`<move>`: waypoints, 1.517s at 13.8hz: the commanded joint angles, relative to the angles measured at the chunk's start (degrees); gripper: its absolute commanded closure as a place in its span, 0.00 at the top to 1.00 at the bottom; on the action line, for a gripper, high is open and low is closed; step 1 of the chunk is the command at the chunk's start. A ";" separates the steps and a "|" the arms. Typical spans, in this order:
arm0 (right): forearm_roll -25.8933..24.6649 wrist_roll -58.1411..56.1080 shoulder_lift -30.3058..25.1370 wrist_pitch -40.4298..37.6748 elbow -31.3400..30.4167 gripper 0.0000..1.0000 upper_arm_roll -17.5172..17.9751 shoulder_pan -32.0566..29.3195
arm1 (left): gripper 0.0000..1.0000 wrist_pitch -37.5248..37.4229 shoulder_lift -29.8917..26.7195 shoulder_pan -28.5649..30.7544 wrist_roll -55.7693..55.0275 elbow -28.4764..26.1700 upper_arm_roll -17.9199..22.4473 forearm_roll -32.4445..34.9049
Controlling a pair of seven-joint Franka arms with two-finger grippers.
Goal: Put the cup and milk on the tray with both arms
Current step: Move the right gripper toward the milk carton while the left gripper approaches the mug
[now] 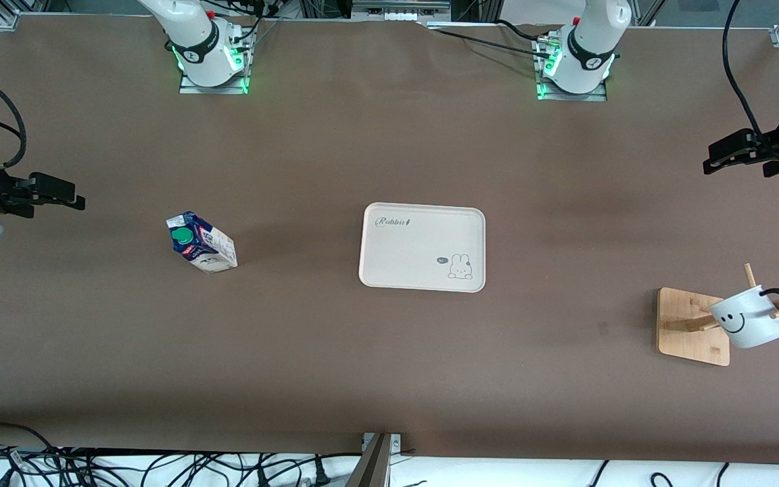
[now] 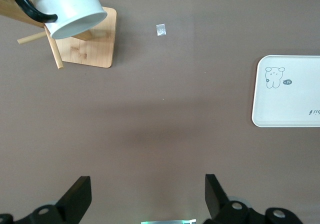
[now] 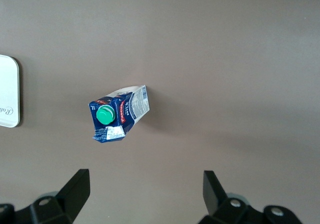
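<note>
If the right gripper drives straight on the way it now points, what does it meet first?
Probably the bare table. The right gripper, open, points down at the brown surface with the milk just off its centre line, so it may clip the carton; depth is unclear.

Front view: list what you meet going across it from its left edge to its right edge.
right gripper → milk → tray → wooden rack base → cup; the left gripper overlaps these two in that span.

Robotics lab bench. Brown covered table (image 1: pixel 335 142), two arm bases (image 1: pixel 212 54) bolted along the top edge of the frame with green status lights, aluminium framing (image 1: pixel 379 467) at bottom centre, loose black cables (image 1: pixel 92 467) along the bottom left.
</note>
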 commanded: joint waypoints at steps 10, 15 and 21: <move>1.19 -1.22 -0.20 -0.15 0.63 1.00 0.67 -0.36 | 1.00 17.76 3.52 0.39 -0.02 -3.68 -0.01 0.80; 1.10 -1.13 -0.29 0.47 0.89 1.00 0.85 0.17 | 1.00 40.29 -2.64 0.03 0.06 -20.57 -0.10 0.01; -0.30 -0.34 -0.64 0.64 2.04 1.00 0.85 5.09 | 1.00 63.01 -3.95 0.12 -0.02 -34.69 -0.10 -2.18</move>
